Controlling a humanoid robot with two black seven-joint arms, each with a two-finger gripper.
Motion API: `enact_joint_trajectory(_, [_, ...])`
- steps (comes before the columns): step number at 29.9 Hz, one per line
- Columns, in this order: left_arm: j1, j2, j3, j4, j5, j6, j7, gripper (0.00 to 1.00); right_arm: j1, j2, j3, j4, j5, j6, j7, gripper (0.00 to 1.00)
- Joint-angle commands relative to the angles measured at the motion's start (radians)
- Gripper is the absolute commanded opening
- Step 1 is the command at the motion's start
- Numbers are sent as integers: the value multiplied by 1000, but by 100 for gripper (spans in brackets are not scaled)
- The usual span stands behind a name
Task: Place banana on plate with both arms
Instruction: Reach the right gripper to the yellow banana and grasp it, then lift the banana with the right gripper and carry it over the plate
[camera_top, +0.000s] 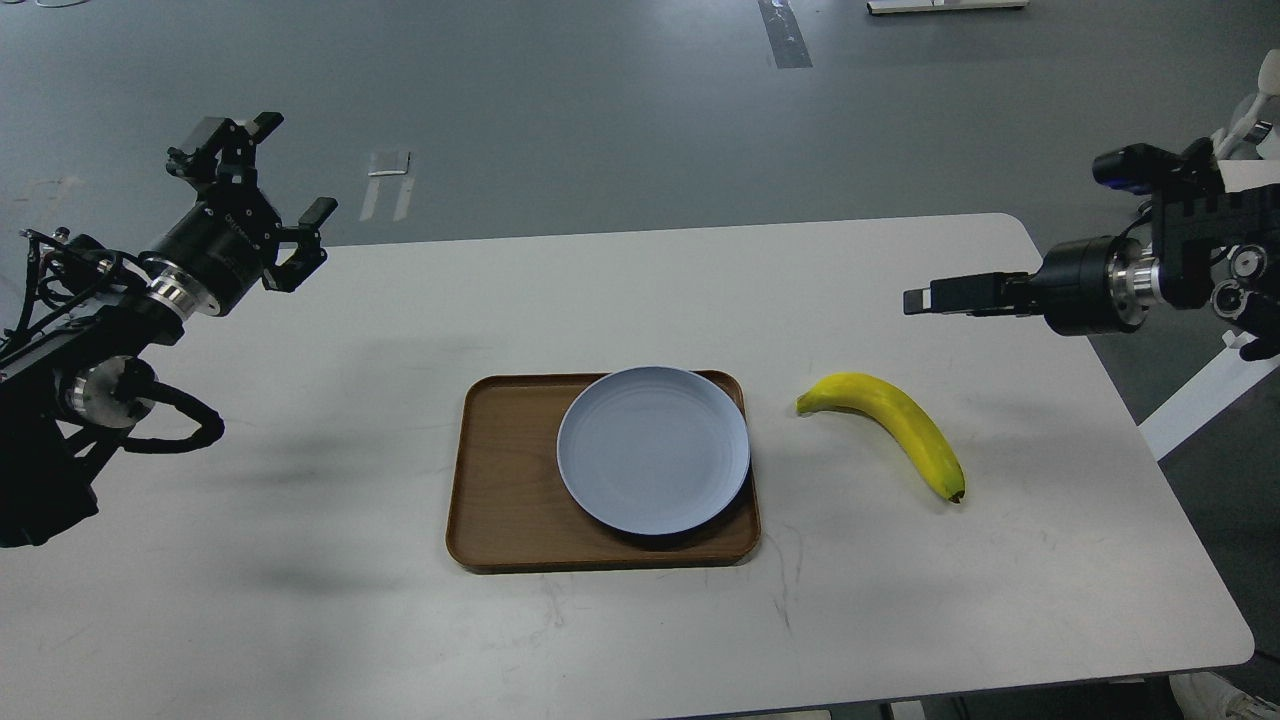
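Plate (652, 450) lying on right part of wooden tray (505, 475), near middle of white table (400, 620). Banana (893, 420) flat on table, right of plate, not touching tray, green stem end toward plate. Left gripper (262, 175) raised far left of plate, fingers spread, holding nothing. Right gripper (925, 297) above table, beyond banana, seen side-on; cannot tell if spread or pressed together.

A white table (300, 480) carries a brown wooden tray (500, 480) and, beside it, the banana (900, 425)
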Motion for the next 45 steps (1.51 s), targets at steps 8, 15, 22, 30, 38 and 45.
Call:
enact_joint_trajectory(8, [-3,10,-1,-1,0,0,0,100,16,164,-257,-111,-63,-111,0,100])
enact_joint_trajectory(15, [-5,9,-2,-3,0,0,0,100,-30,216,-290,-169,-63,-154,0,98])
enact_joint_trajectory(22, [-6,12,-2,-4,0,0,0,100,-58,212,-290,-160,-60,-176,0,77])
enact_joint_trajectory(30, [-12,16,-2,-7,0,0,0,100,-73,204,-291,-137,-58,-214,0,0])
enact_joint_trajectory(38, [-14,30,-2,-10,-2,0,0,100,37,131,-282,-38,-51,-258,0,0])
enact_joint_trajectory(45, [-20,40,-2,-10,0,0,0,100,235,150,-277,68,-13,-254,0,0])
